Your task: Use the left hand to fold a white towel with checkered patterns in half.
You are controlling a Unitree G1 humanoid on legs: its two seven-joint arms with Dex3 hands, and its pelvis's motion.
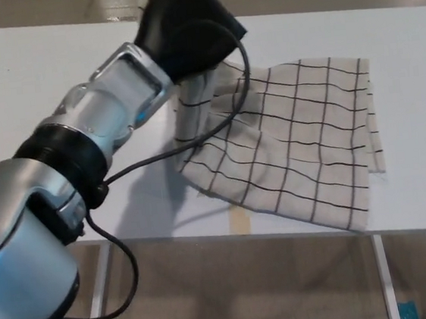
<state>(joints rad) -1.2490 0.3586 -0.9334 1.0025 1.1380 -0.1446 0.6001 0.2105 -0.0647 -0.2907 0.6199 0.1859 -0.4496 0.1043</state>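
Head view: the left hand point(188, 29) sits at the upper middle of the frame, a black shape held above the white counter point(32, 110). It is clenched on the left edge of the towel point(303, 150), and the cloth hangs from under it in a bunched fold. The silver forearm point(109, 109) runs down from the hand toward the lower left of the frame, where a large grey arm casing fills the corner. A black cable point(195, 135) loops from the wrist across the forearm and trails down toward the lower left.

The towel is white with thin dark grid lines. Its right part lies flat on the counter in the right half of the frame, reaching close to the counter's near edge at the lower right. Its right edge shows a narrow strip of a second layer peeking out. The left part is lifted off the surface and drawn in toward the middle, so the cloth is creased and ridged below the hand. A soft shadow of the arm and raised cloth falls on the counter just left of the towel.

The left and far parts of the counter are bare white. Below the near edge, a metal leg point(98, 301) and a brownish floor point(257, 292) show. Only a small black bit of the right hand appears at the lower right corner of the frame.
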